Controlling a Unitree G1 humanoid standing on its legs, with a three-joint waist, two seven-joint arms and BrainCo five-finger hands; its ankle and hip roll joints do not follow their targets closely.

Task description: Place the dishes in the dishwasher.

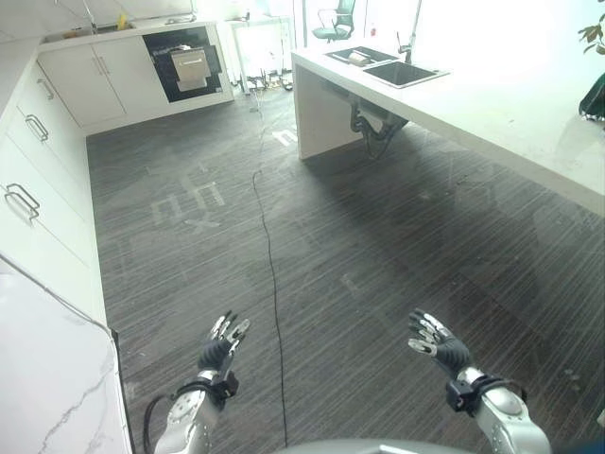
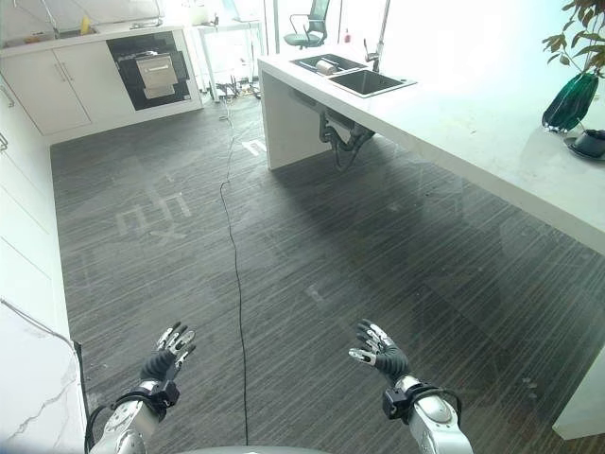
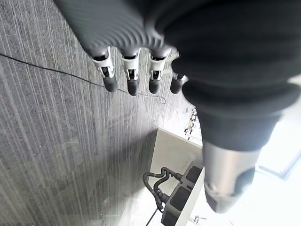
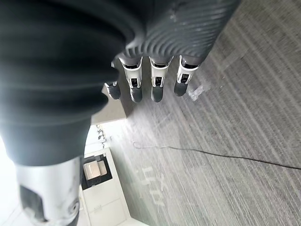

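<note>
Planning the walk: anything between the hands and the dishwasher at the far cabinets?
Mostly bare dark floor in the left eye view, crossed by one thin black cable; left hand, right hand, dishwasher.

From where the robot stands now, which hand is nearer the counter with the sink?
Probably the right hand: the counter with the sink runs along the robot's right side. Both it and the left hand hang open and empty over the floor.

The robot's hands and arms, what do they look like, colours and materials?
Both match. The left hand and the right hand have silver fingers with dark tips. A dark ribbed cover wraps the back of each hand and the wrist, ending in a black band. Behind that, each forearm is smooth, rounded silver-grey metal. The thumb is thick, silver, dark-padded.
</note>
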